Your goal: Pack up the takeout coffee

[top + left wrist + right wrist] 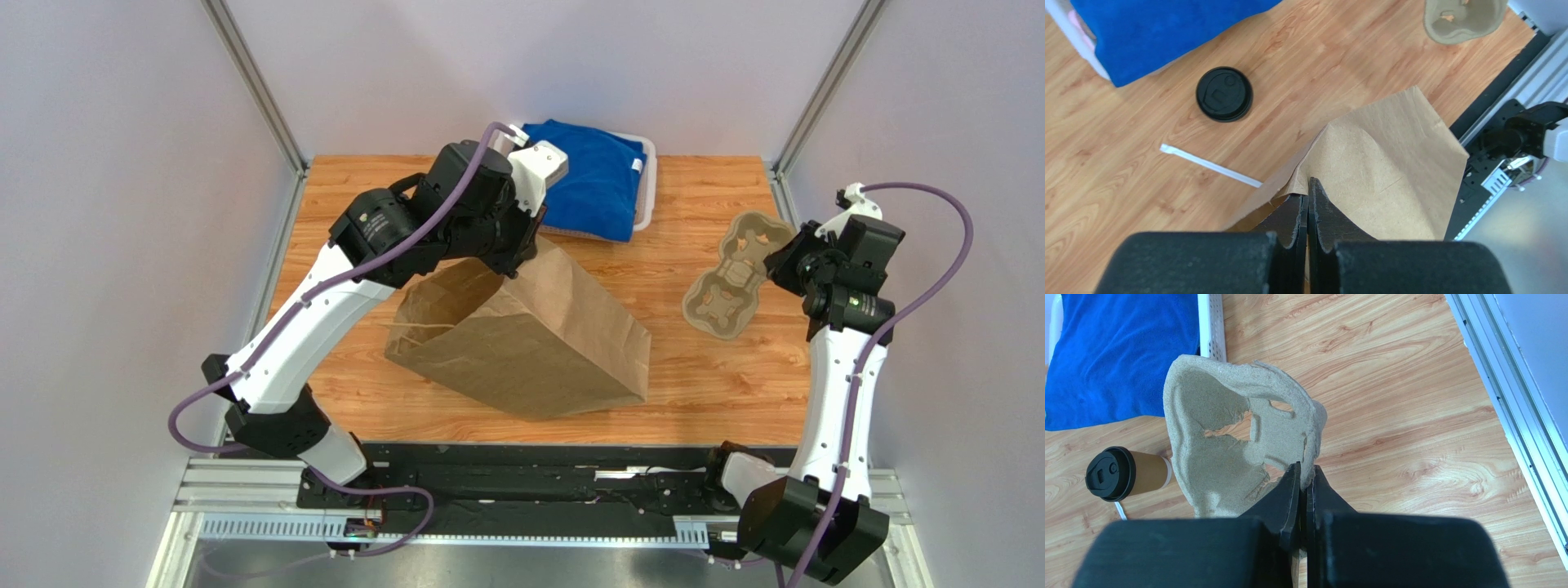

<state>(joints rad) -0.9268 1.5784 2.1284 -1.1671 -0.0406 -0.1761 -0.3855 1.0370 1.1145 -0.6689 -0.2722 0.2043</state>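
Currently left fingers (1295, 223) clamp the bag (540, 337) rim, right fingers (1290, 499) the carrier (1217, 441) edge. I want the mouth held wide and the carrier level for the coffee (1131, 473).

Black lid (1224, 94), brown bag (1389, 171), beige carrier (1284, 432)

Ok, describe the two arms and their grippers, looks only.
Both look alike: the left arm and right arm have white link shells, black joint housings and a purple cable looping along each. The left gripper and right gripper carry matte-black fingers tapering to narrow tips.
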